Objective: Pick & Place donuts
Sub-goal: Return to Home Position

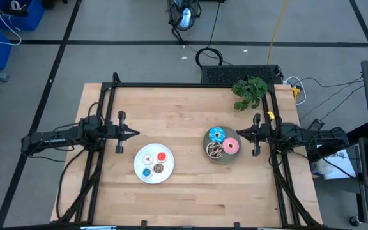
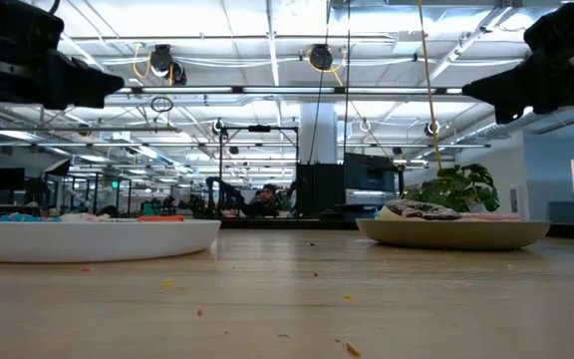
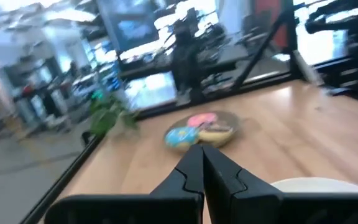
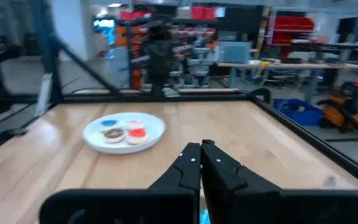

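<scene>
The round white plate (image 1: 140, 154) lies left of the table's middle and carries four tiny donuts: white (image 1: 148, 159), red (image 1: 161, 156), blue (image 1: 147, 171) and brown (image 1: 158, 168). The gray plate (image 1: 224, 158), right of middle, carries the blue sprinkled donut (image 1: 216, 134), the pink donut (image 1: 230, 146) and the chocolate donut (image 1: 213, 150). My left gripper (image 1: 135, 133) hovers shut, above and just left of the white plate, pointing right. My right gripper (image 1: 239, 133) hovers shut at the gray plate's right rim, pointing left. Both sets of fingers (image 3: 202, 163) (image 4: 201, 155) are shut on nothing.
A green plant (image 1: 249, 91) stands at the table's far right corner, by a yellow object (image 1: 271, 116). A black frame (image 1: 190, 85) runs along the table's edges. In the low view the white plate (image 2: 88, 239) and the gray plate (image 2: 453, 233) sit apart, with bare wood between them.
</scene>
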You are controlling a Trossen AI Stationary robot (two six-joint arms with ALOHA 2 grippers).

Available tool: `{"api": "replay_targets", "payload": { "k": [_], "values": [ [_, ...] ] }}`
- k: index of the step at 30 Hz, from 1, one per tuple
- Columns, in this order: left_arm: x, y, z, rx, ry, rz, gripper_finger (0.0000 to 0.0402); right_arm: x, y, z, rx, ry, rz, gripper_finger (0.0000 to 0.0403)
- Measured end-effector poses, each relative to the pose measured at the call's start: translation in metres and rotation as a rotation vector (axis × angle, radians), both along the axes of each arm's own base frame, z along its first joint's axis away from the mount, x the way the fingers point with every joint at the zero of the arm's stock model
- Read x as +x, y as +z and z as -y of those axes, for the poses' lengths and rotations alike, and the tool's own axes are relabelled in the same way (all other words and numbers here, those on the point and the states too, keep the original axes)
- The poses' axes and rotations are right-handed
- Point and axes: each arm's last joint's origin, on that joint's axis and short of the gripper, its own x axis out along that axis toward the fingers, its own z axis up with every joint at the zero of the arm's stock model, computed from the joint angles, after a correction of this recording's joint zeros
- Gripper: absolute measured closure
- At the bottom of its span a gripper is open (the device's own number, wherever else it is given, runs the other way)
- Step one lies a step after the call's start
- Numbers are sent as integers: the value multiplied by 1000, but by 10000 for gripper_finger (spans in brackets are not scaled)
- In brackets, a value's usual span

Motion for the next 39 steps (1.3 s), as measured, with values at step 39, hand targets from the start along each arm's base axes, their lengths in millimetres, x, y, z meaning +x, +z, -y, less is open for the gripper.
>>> {"api": "replay_targets", "payload": {
  "k": [39],
  "values": [
    [0, -14, -3, -179, 147, -69, 370, 2, -2, -2, -1, 57, 90, 403]
  ]
}}
